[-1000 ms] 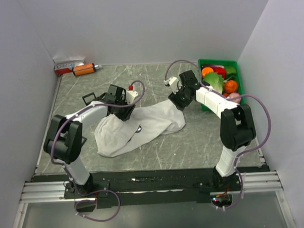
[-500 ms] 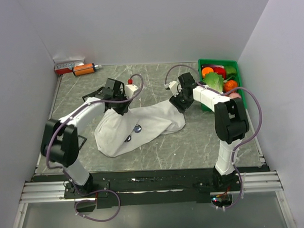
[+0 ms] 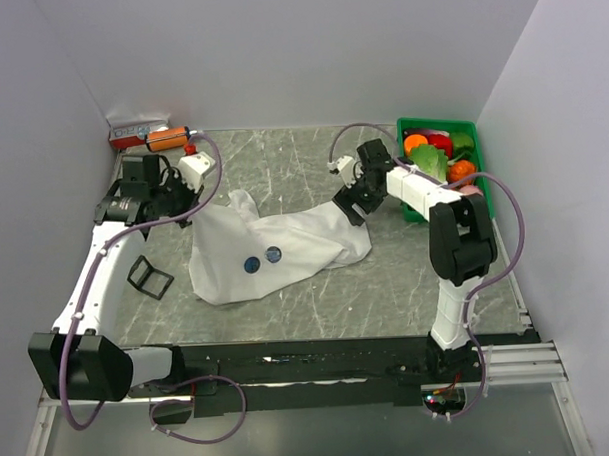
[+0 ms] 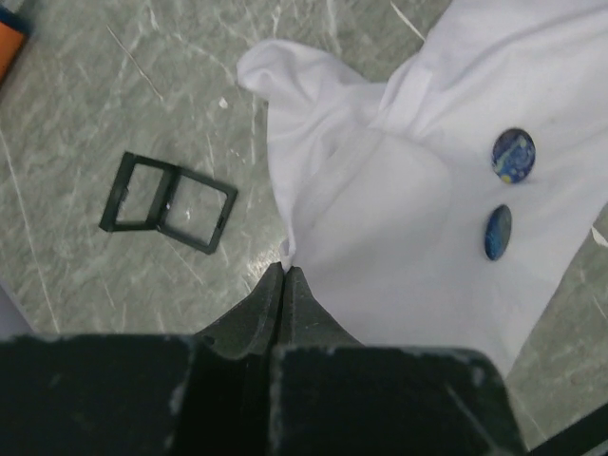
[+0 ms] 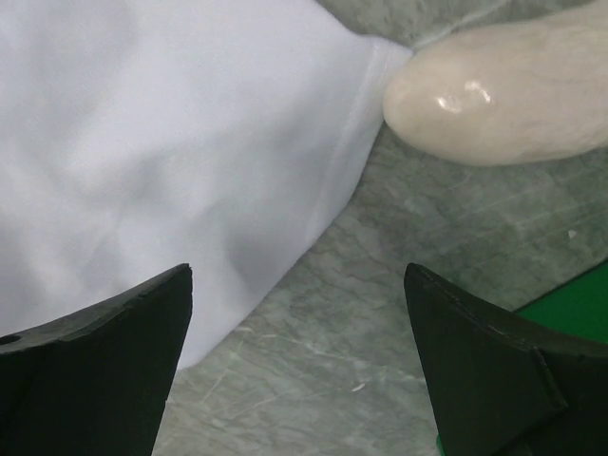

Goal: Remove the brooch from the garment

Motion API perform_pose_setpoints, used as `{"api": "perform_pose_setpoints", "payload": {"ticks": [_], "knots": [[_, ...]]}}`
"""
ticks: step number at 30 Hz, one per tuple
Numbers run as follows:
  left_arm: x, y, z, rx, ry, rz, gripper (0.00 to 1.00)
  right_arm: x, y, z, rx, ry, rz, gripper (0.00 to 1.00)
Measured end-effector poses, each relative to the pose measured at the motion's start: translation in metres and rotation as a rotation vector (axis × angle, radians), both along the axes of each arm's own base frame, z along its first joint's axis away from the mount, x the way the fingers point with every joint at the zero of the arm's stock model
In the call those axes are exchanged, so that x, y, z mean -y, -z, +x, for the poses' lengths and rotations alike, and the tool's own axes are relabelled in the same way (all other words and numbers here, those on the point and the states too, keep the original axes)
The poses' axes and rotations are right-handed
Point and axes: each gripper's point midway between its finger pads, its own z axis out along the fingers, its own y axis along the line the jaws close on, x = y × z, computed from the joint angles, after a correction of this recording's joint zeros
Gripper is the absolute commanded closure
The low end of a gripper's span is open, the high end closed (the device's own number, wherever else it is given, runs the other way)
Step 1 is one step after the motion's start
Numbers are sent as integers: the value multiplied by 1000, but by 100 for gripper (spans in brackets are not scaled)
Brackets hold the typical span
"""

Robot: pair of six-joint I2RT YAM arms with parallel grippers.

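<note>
The white garment (image 3: 285, 251) lies crumpled mid-table, and its cloth (image 4: 380, 209) fills the right of the left wrist view. Two small dark-blue discs sit side by side on it. One brooch (image 3: 251, 263) (image 4: 497, 232) is beside the other brooch (image 3: 273, 254) (image 4: 513, 155). My left gripper (image 3: 189, 214) (image 4: 285, 269) is shut, with the shirt's left edge pinched at its tips. My right gripper (image 3: 347, 206) (image 5: 296, 275) stands open over the shirt's right hem (image 5: 332, 190), with bare table between its fingers.
A black double square frame (image 3: 149, 278) (image 4: 168, 201) lies left of the shirt. A green bin (image 3: 478, 132) of toy produce stands back right. An orange item (image 3: 166, 139) and a small box (image 3: 136, 129) sit back left. A pale smooth oblong (image 5: 503, 104) lies by the hem.
My left gripper shut on the shirt's edge and drew it left, spreading the cloth and exposing both discs. The right gripper opened wider.
</note>
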Motion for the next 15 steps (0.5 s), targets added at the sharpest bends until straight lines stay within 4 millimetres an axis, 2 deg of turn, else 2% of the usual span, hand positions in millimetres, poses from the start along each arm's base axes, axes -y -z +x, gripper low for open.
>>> {"api": "perform_pose_setpoints", "payload": {"ticks": [5,6,8,9,11,12,13,15], "knots": [[-4,5,-11,-32,27,-1,99,-18,6,7,-52,-21,47,16],[-3,4,-12,-29,30,-7,99,-22,10,6,-72,-24,51,27],[-1,1,-12,-24,33,-21,99,-28,19,3,-116,-26,51,42],[0,-1,-12,-23,31,-28,99,-31,23,3,-131,-29,48,55],[1,-7,-10,-16,24,-49,99,-35,31,5,-164,-17,43,73],[2,-12,-8,-8,21,-59,99,-38,33,6,-170,-12,43,92],[3,-19,-5,5,17,-69,99,-39,35,6,-179,-7,42,100],[4,-34,3,34,12,-80,99,-40,32,4,-190,4,42,100]]}}
